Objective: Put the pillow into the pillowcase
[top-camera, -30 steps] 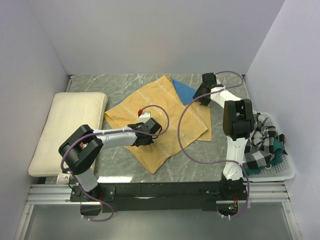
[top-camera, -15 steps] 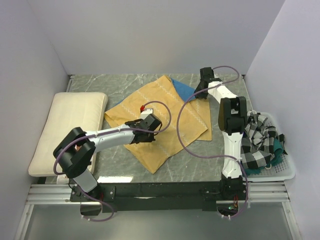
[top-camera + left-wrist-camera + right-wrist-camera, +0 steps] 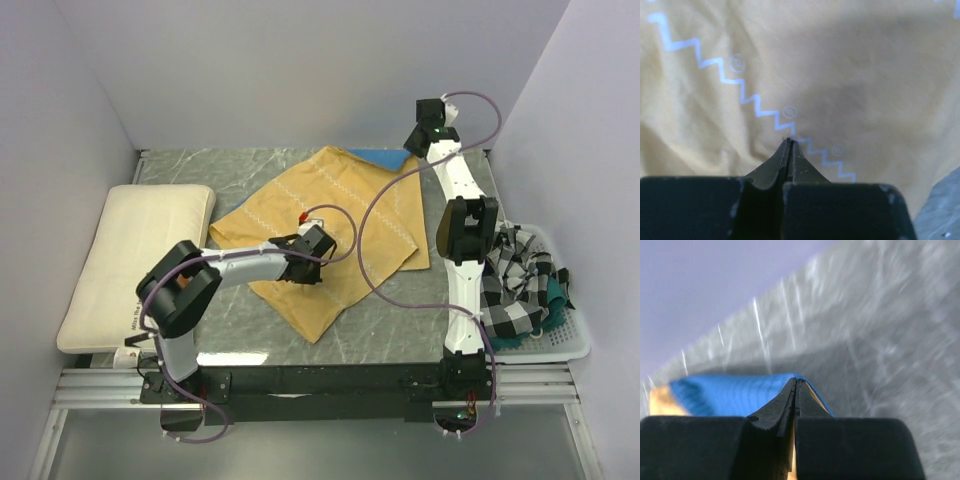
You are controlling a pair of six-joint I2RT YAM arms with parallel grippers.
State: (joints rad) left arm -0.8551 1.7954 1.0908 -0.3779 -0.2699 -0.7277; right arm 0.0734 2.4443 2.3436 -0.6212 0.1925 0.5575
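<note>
The pillow (image 3: pixel 140 258) lies at the left edge of the worktop (image 3: pixel 400 320), printed cream side up, its long side running away from the arms. It is well apart from both pincers, and its near end stops just short of the worktop's edge.

Just beside it to the right, the pillowcase (image 3: pixel 335 205) is spread out with its mustard zigzag side up. The left pincer (image 3: pixel 298 270) comes down on the middle of it. In the left wrist view the pincer (image 3: pixel 790 143) is fully closed, with its tips against the yellow cloth (image 3: pixel 850 85); whether a fold is caught between them cannot be told.

Farther right, at the back of the worktop, the right pincer (image 3: pixel 414 150) is clamped on the pillowcase's far corner, where the blue side shows. The right wrist view shows its tips (image 3: pixel 796 381) pinched on that blue fabric (image 3: pixel 725 395), held up off the worktop.

At the far right, a white basket (image 3: pixel 572 345) holds a black-and-white checked cloth (image 3: pixel 520 285).
</note>
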